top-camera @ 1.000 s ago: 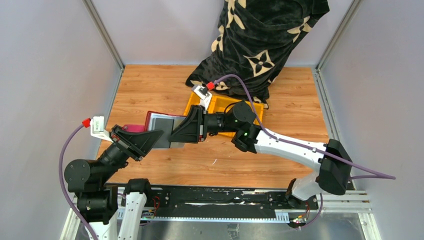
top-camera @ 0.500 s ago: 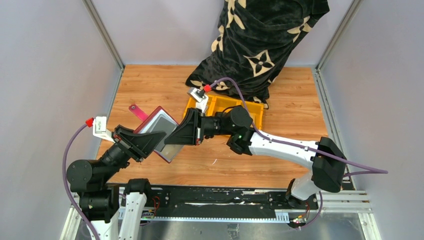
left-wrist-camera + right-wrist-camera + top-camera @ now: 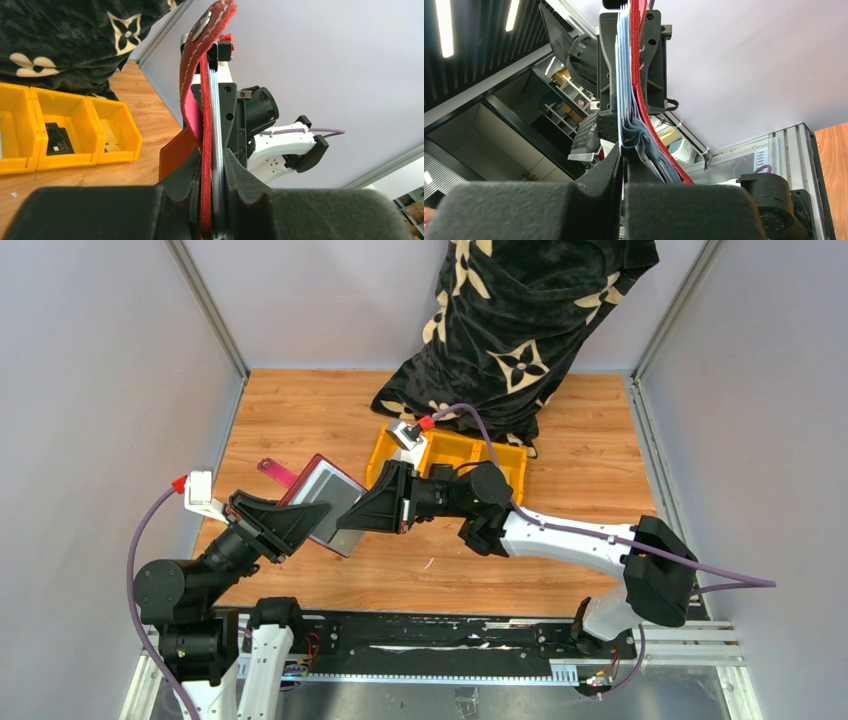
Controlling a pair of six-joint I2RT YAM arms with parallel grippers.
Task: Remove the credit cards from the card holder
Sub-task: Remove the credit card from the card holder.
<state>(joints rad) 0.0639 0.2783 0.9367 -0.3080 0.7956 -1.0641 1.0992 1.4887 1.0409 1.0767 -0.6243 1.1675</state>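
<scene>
Card holder (image 3: 326,498) first: you had it off the wooden table (image 3: 560,430), standing on edge between the left gripper's (image 3: 210,169) fingers (image 3: 242,175), which were clamped on its dark red cover. Its snap tab (image 3: 207,24) stuck up past those fingertips. The right gripper (image 3: 624,159) met it from the opposite side, and its fingers (image 3: 601,172) were shut against the thin grey-blue edge of the sleeves for the credit cards (image 3: 624,90), which were still sitting in the card holder. How many cards were in that stack, you could not tell from the edges alone.

Around you, plain grey walls (image 3: 100,390) enclosed the table on three sides, with metal posts (image 3: 205,305) in the far corners.

By count: two arms, one card holder, one yellow bin (image 3: 505,453) with three compartments lying behind the right fingers, and one black cloth (image 3: 520,330) with cream flowers heaped beyond the bin. From the left wrist, a small dark flat piece lay in the bin's middle compartment; what it was stayed unclear.
</scene>
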